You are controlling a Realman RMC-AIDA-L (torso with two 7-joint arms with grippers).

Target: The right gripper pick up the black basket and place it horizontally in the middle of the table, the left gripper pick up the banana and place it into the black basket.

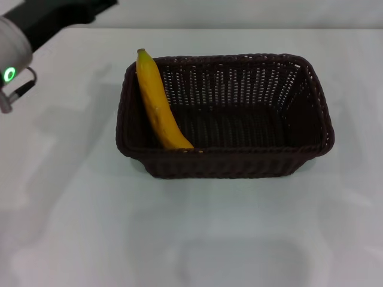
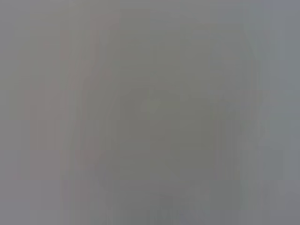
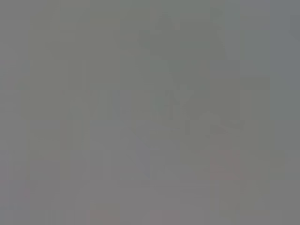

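The black basket (image 1: pixel 239 164) stands lengthwise across the middle of the white table (image 1: pixel 72 227) in the head view. The banana (image 1: pixel 159 104) lies inside it at its left end, leaning on the left wall with its stem tip up over the far rim. My left arm (image 1: pixel 24 33) shows only at the top left corner, with its green light on; its gripper is out of view. My right gripper and arm are out of view. Both wrist views show only plain grey.
The table's far edge (image 1: pixel 239 28) runs along the top of the head view. A faint shadow lies on the tabletop in front of the basket.
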